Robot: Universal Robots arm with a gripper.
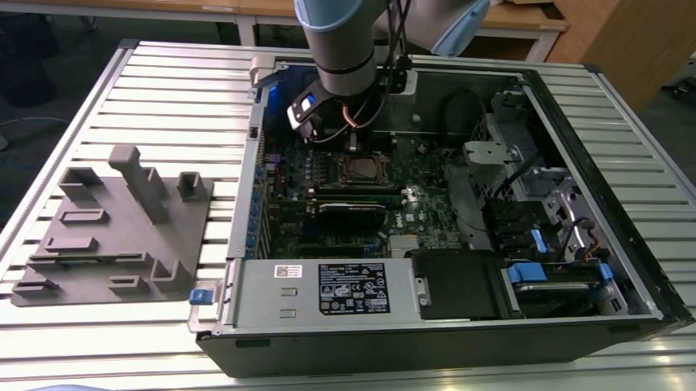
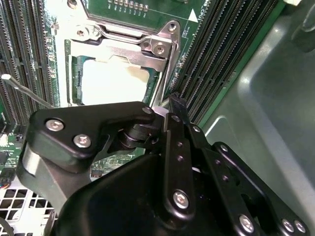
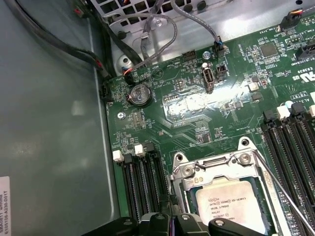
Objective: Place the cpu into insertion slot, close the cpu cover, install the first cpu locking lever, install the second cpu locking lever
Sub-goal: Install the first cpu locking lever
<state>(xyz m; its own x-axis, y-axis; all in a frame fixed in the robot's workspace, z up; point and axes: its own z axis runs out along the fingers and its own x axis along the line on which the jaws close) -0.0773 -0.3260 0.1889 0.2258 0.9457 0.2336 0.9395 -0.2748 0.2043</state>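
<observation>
My gripper, pinched narrow, sits at one edge of the cover, which is down over the cpu. A loose lever slants beyond the opposite edge.

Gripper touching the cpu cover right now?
Cannot tell. In the second wrist view the gripper overlaps the near edge of the cpu cover, and its own body hides any gap or contact there.

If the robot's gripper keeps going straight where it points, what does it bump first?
Most likely the side edge of the cpu cover, next to the memory slots; the gripper hangs just above there. Depth is unclear.
</observation>
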